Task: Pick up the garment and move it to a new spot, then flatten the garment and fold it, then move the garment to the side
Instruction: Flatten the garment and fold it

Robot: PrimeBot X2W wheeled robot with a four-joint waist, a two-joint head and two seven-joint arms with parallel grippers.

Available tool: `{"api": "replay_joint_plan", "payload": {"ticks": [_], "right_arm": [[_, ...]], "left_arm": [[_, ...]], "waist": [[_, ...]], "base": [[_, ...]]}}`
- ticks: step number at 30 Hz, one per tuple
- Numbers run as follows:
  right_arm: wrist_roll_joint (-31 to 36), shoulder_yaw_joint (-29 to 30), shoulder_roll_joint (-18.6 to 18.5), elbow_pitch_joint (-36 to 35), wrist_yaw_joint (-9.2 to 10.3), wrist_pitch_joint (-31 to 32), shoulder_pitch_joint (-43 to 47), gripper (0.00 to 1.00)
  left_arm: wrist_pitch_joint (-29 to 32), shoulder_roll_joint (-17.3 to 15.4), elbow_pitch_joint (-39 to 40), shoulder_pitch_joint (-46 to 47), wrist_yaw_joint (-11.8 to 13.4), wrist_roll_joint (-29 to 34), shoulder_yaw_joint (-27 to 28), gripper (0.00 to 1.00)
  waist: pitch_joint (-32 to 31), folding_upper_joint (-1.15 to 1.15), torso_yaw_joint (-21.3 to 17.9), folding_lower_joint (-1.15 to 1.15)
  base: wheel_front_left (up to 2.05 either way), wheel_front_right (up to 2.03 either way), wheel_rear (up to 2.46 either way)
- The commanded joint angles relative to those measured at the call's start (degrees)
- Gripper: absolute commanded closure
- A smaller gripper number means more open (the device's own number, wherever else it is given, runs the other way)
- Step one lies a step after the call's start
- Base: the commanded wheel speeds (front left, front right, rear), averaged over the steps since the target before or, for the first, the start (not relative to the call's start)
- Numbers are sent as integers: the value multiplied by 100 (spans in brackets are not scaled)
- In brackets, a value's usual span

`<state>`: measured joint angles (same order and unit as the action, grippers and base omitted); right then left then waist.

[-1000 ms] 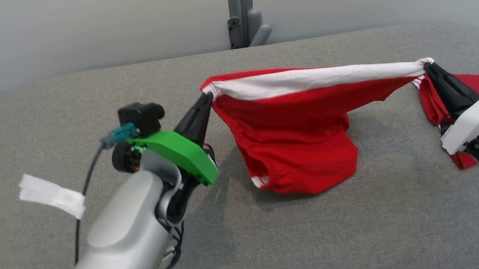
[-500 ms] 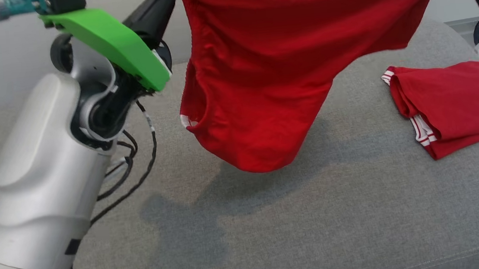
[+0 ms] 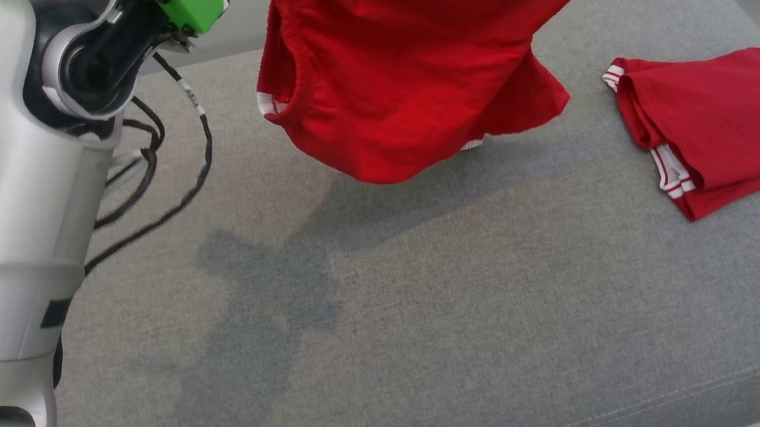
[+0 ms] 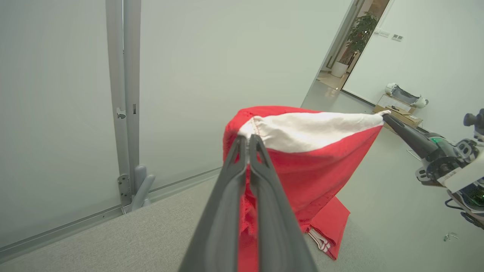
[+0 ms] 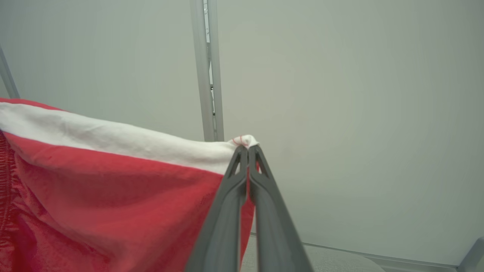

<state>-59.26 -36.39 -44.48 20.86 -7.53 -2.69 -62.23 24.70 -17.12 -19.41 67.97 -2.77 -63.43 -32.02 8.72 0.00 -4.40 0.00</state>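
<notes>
Garment [image 3: 408, 66] hung above grey cushion [image 3: 500, 333], white band [image 4: 314, 128] taut — left pincer [image 4: 249, 136] and right pincer [image 5: 247, 147] clamped on its ends

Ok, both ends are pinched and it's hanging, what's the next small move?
Probably lower both arms together onto the bare grey cushion, white band taut: the garment hangs above it between the left gripper and right gripper, apart from the folded red cloth.

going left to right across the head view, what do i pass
left arm → black cables → hanging red garment → folded red garment
</notes>
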Motion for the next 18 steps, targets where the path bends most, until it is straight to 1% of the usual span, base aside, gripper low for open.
{"api": "replay_joint_plan", "payload": {"ticks": [1,4,6,9,12,14,15,18], "right_arm": [[80,-30,109,120,9,-18,-190,100],[246,-82,532,563,8,-184,-734,100],[376,-80,788,917,7,-412,-1131,100],[659,-84,1118,1391,7,-847,-1751,100],[978,38,1322,1761,7,-1179,-2273,100],[1161,244,1402,1867,7,-1250,-2469,100],[1273,436,1432,1768,7,-1254,-2535,100],[1585,777,1514,1432,6,-1251,-2189,100]], "left_arm": [[3,22,-138,204,-63,113,-39,100],[-188,-1,-674,755,-232,506,-204,100],[-493,-23,-997,1181,-353,878,-370,100],[-1253,-74,-1435,1874,-432,1479,-557,100],[-2244,-57,-1830,2468,-463,2026,-751,100],[-2842,7,-2026,2735,-472,2172,-871,100],[-3061,41,-2064,2823,-474,2179,-1002,100],[-3623,7,-2050,2812,-477,1938,-1382,100]], "waist": [[493,0,-124,0],[993,0,-247,0],[1338,0,-332,0],[1836,0,-455,0],[2238,0,-502,0],[2440,0,-467,0],[2536,0,-435,0],[2728,0,-316,0]], "base": [[0,0,0],[0,0,0],[0,0,0],[0,0,0],[0,0,0],[0,0,0],[0,0,0],[0,0,0]]}}
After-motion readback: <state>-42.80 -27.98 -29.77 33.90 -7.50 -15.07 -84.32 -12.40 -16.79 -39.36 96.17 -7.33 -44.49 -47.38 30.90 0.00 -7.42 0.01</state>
